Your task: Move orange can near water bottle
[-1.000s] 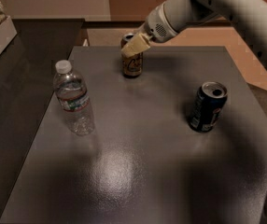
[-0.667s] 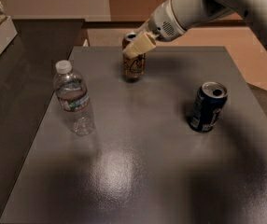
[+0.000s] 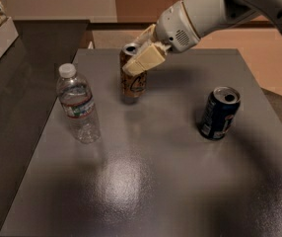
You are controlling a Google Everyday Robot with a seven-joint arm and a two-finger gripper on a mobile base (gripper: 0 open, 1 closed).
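The cream two-finger gripper (image 3: 140, 58) appears clamped on the top of the upright orange-brown soda can (image 3: 133, 83), at far centre of the grey table (image 3: 146, 181). The clear plastic water bottle (image 3: 78, 105) stands to the can's left and nearer the viewer, apart from it.

We see dark grey table (image 3: 146, 181), glossy top, pale glare patch near centre. Water bottle (image 3: 78, 105) upright at left. Dark blue can (image 3: 220, 113) upright at right, well apart from bottle. Orange can (image 3: 135, 85) far centre, nearer bottle; we cannot tell whether base touches table. Gripper (image 3: 135, 56) above far centre, fingers clasping orange can's upper part.
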